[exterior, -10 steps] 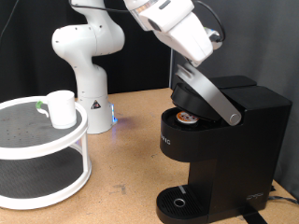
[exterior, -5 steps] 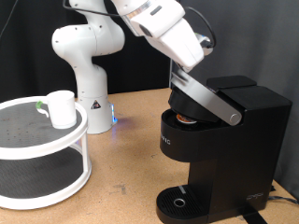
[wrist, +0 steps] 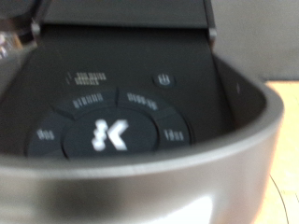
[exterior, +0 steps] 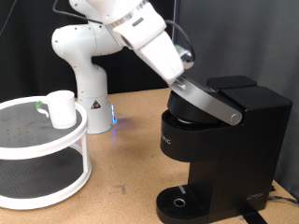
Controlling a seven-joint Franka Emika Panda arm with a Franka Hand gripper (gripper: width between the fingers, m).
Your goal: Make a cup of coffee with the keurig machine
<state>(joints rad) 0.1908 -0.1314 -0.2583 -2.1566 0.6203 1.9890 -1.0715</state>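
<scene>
The wooden bench carries the keurig machine at the exterior view's right. Its lid is nearly down, and the hand presses at the top end of the grey lid handle. Whether the hand is clenched or released cannot be told.

At the exterior view's left stands a white two-tier shelf; the cup sits on its upper tier, well apart from the machine.

The risk, as a judgement: the hand could slide off the sloped handle, leaving the lid unlatched.

Only the wrist view shows the lid's top: the button ring with the K logo and the handle's grey curve. Only the exterior view shows the cup and the drip tray.
</scene>
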